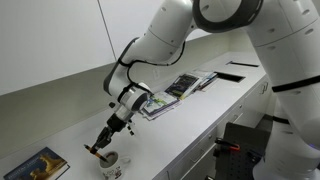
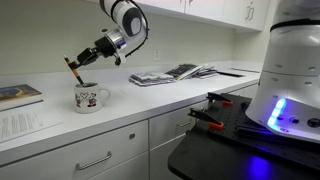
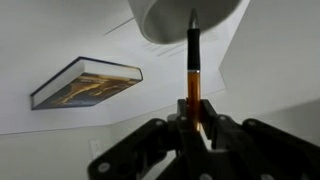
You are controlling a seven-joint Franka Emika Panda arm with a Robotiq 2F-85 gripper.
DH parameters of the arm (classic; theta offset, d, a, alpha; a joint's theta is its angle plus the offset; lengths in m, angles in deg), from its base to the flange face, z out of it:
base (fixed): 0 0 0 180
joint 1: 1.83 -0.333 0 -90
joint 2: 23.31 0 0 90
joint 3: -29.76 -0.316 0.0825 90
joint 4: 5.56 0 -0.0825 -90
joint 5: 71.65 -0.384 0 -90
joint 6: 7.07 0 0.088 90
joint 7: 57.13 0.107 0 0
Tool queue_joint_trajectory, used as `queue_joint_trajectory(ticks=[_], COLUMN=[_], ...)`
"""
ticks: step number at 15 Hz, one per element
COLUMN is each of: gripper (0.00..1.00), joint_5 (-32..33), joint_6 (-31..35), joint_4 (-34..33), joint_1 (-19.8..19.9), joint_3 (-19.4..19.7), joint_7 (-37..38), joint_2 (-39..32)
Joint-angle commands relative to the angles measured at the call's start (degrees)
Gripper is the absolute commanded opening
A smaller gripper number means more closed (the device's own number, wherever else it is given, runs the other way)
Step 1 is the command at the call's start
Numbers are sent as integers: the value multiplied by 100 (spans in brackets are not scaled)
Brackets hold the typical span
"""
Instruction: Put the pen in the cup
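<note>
As the white arm leans over the bench, gripper [image 2: 80, 62]: black, two-fingered, closed on the pen, with nothing else between the fingers [image 3: 150, 142].
Pen [image 2: 75, 78]: short, thin stick, dark with a reddish-orange section. It is clamped at the reddish-orange section in the wrist view [image 3: 193, 70] and held clear of the bench.
Pen attitude: tilted in an exterior view, with the lower end down at the cup's mouth. The tip is inside the rim.
Cup [image 2: 90, 98]: small white ceramic mug with a side handle and faint markings on its wall. It stands upright on the bench directly under the gripper, also seen in an exterior view [image 1: 109, 160], nearer the front edge than the back edge.
Wrist view: the dark end of the pen overlaps the white body of the cup [image 3: 185, 18].
Bench [image 2: 150, 100]: long white counter top along the wall.
Book [image 3: 88, 83]: closed hardcover with a dark pictorial cover, lying flat near the back edge [image 2: 18, 95], apart from the cup.
Printed sheet [image 2: 20, 125]: white paper lying flat by the front edge, in front of the book.
Magazines [image 2: 175, 72]: loose spread of open printed pages toward the back edge, well apart from the cup on its other side [image 1: 180, 88].
</note>
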Motion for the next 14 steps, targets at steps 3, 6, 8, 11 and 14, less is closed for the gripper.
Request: queue_joint_trajectory(ticks=[3, 6, 8, 11, 14], gripper=[5, 51, 66, 88, 100], joint_5=[-182, 303, 566, 1345, 2214], joint_6=[198, 95, 2, 13, 143], joint_4=[-173, -85, 12, 209, 544], joint_1=[-458, -528, -497, -554, -567], joint_3=[489, 646, 645, 661, 597], joint_7=[-281, 35, 247, 1080, 1726], joint_2=[-193, -107, 44, 356, 825])
